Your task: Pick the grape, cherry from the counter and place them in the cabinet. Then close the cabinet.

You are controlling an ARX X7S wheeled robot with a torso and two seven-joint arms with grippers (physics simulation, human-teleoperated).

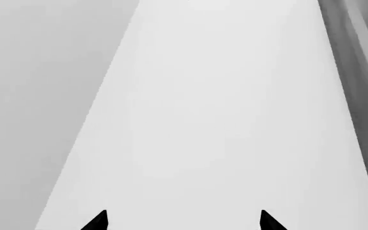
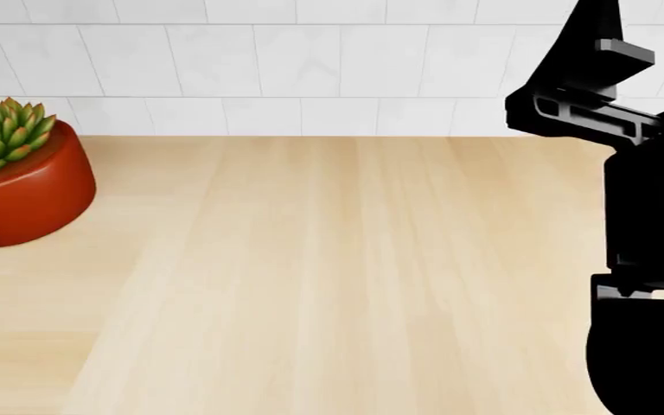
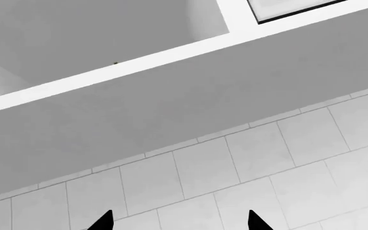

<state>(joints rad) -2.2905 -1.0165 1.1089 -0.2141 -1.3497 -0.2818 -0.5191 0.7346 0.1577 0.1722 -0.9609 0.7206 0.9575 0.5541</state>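
At the far left of the head view a spiky green succulent in a rounded red pot (image 2: 15, 177) stands on the wide light-beige wooden counter (image 2: 309, 277), close to the white tiled wall (image 2: 309, 69). It is no part of the task. The stretch of counter to its right is bare of fruit: neither the grape bunch nor the cherry shows in any view, so I cannot say where they are. A tiny dark speck at the lip of the cabinet opening in the right wrist view is too small to identify.

The left gripper (image 1: 182, 221) shows only in its own wrist view, where two black fingertips (image 1: 97, 221) stand well apart with nothing between them, facing a plain white panel (image 1: 222, 120), probably a cabinet surface.

At the right of the head view, the black right arm (image 2: 643, 216) is raised high above the counter. Its wrist view shows the right gripper (image 3: 178, 221) with tips spread and empty, aimed up at the grey-and-white wall cabinet (image 3: 171, 96) above the tiles. That open compartment suggests the arm is raised in order to reach or close the cabinet.
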